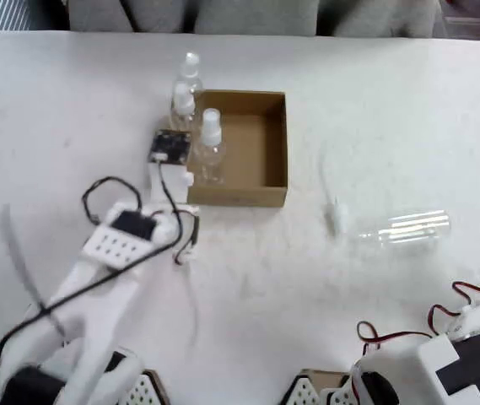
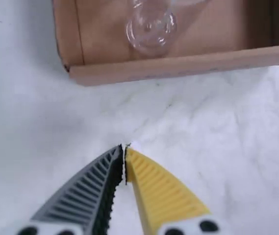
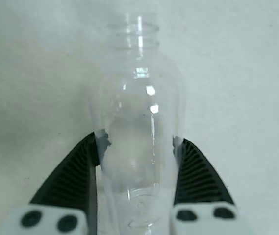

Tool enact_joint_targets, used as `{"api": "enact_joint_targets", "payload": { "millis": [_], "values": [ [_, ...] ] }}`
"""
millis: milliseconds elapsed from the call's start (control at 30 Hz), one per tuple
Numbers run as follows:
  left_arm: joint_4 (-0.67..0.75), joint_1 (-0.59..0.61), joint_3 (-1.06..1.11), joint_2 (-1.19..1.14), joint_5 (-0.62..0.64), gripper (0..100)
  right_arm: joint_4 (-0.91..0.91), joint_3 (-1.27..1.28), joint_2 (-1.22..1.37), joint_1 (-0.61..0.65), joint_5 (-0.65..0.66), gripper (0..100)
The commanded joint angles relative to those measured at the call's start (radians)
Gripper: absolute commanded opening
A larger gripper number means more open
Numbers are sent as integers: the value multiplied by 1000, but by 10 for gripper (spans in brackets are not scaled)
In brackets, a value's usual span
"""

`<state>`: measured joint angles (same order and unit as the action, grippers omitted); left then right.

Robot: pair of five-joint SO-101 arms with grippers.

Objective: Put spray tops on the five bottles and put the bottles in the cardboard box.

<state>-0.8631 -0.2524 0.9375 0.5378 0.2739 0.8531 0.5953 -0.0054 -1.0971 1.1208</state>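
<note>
I am looking down on a white worktop (image 1: 391,110) with a shallow cardboard box (image 1: 238,197) sitting near its middle. A first capped bottle (image 1: 210,145) is standing upright inside the box, near the wall on the left arm's side, with its spray top pointing up. My left wrist view is showing its round clear base (image 2: 150,30) just inside the box wall (image 2: 178,66). A second capped bottle (image 1: 183,105) and a third capped bottle (image 1: 191,72) are standing upright at the box's far corner on that same side. I cannot tell whether they are inside the box or just beside it.

The left arm (image 1: 96,278) is reaching toward the near corner of the box. The left gripper (image 2: 124,149) is hanging over bare worktop close to the box, its grey and yellow fingers (image 2: 159,191) pressed together and holding nothing.

An uncapped bottle (image 1: 404,228) is lying on its side well apart from the box, on the right arm's (image 1: 459,359) side. Its long axis is running across the worktop, with the threaded neck pointing toward the box. A loose spray top (image 1: 337,218) is lying just beyond that neck. The right gripper (image 3: 138,142) is clasping another uncapped bottle (image 3: 139,107) around its lower body. Its black fingers (image 3: 75,181) are spread to the bottle's width, the tips resting against both sides, and the neck is pointing straight away from the gripper.
</note>
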Motion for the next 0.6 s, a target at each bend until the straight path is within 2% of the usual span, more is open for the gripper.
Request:
{"api": "enact_joint_targets", "payload": {
  "millis": [0, 67, 200, 267, 467, 567],
  "values": [
    [-38, -19, 34, 208, 68, 23, -16, -9, -8, 2, -2, 15],
    [-28, -27, 84, 272, 71, 57, -16, -9, -10, 2, -2, 15],
    [-32, -28, 141, 302, 81, 218, -16, -8, -10, 2, -2, 15],
    [-32, -27, 161, 302, 81, 254, -16, -6, -10, 2, -2, 15],
    [-29, -24, 172, 291, 81, 172, -16, -6, -10, 2, -2, 15],
    [-6, -24, 167, 206, 81, 171, -15, -6, -10, 2, -2, 15]
  ]
}}
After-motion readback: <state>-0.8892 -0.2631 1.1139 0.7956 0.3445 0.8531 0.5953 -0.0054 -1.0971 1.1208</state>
